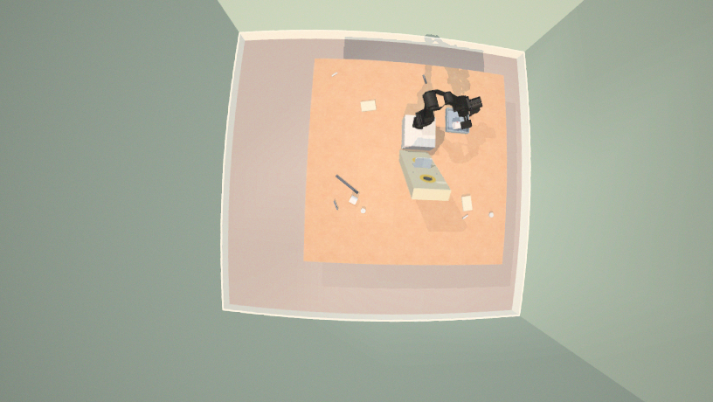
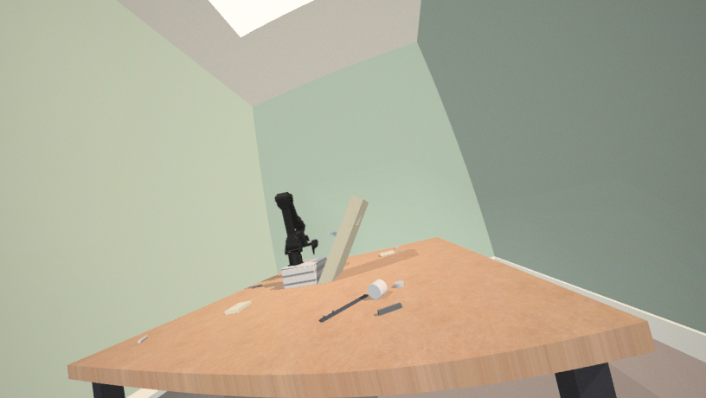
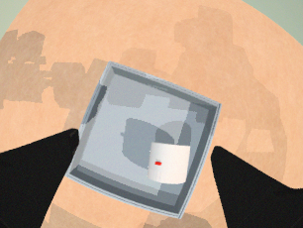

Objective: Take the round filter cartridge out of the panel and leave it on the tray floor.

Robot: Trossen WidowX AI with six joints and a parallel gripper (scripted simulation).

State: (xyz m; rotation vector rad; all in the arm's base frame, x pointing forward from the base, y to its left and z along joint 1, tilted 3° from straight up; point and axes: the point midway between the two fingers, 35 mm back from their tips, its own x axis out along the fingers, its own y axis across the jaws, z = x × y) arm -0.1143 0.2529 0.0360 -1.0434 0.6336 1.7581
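Note:
The white round cartridge (image 3: 168, 163) (image 1: 456, 124) is inside the blue-grey tray (image 3: 163, 85) (image 1: 448, 124), near one corner. It appears to lie on its side, with a small red mark showing; its slots are not visible. My gripper (image 3: 147, 145) is wide open above the tray, with nothing between its fingers. The fingers appear on either side of the tray in the wrist view; whether they touch it cannot be told. The leaning service panel (image 1: 429, 190) (image 2: 346, 242) shows a dark opening inside a yellow ring.
The arm stands on a white block (image 1: 418, 139) (image 2: 299, 275) beside the panel. A dark bar (image 1: 347, 183) (image 2: 344, 307) and a white cylinder (image 1: 353, 199) (image 2: 377, 289) lie on the table to one side of the panel. A cream block (image 1: 368, 106) (image 2: 237, 307) and several small pieces lie elsewhere.

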